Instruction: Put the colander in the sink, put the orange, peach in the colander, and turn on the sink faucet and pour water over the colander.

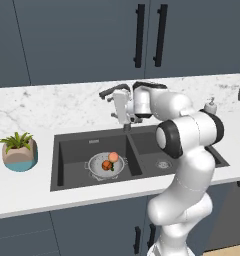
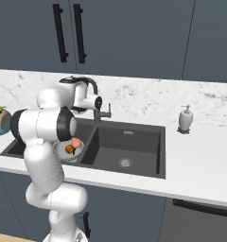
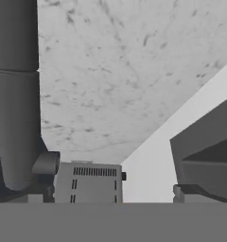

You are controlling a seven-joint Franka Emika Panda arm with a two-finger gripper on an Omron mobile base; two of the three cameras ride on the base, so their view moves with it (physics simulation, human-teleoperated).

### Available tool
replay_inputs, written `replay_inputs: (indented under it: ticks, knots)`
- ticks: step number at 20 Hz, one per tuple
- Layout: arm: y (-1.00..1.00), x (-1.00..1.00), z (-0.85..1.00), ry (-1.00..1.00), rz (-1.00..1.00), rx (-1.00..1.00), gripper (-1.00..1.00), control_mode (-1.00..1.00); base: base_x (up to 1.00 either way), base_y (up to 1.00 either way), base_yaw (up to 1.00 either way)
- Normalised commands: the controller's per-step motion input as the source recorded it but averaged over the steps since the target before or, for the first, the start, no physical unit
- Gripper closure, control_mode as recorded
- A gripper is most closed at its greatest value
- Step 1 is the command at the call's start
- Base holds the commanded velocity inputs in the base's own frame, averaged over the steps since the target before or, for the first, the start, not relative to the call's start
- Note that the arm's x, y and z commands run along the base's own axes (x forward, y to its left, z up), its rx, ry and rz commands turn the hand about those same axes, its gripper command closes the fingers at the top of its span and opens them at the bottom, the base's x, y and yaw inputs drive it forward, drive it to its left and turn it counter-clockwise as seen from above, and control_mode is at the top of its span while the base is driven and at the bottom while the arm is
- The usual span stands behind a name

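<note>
The silver colander [image 1: 98, 167] stands in the left basin of the dark sink [image 1: 67, 150], also visible as sink [image 2: 134, 142]. In it lie the peach [image 1: 113, 156] and the orange [image 1: 107, 165]; the right base view shows the peach [image 2: 76, 142] and orange [image 2: 69, 149] beside my arm. My gripper [image 1: 125, 120] hangs open at the foot of the sink faucet [image 1: 108, 92], behind the divider. In the hand view the faucet column [image 3: 16, 94] stands just left of my open gripper [image 3: 134, 191], nothing between the fingertips [image 3: 87, 184]. The water is out of view.
A potted plant [image 1: 19, 150] sits on the counter left of the sink. A white soap dispenser [image 2: 185, 118] stands right of it. Marble backsplash [image 3: 125, 71] lies close ahead, dark cabinets above.
</note>
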Motion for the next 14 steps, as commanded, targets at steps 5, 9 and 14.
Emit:
replay_inputs:
  ticks: [5,9,14]
  knots:
    - [-0.35,-0.56,0.11,0.0,-0.01,0.0,-1.0,-1.0,0.0,0.0,0.0]
    - [-0.44,-0.6,0.38,0.0,0.0,0.0,-1.0,-1.0,0.0,0.0,0.0]
    - [-0.55,-0.57,0.3,-0.08,0.0,-0.09,-1.0,-1.0,0.0,0.0,0.0]
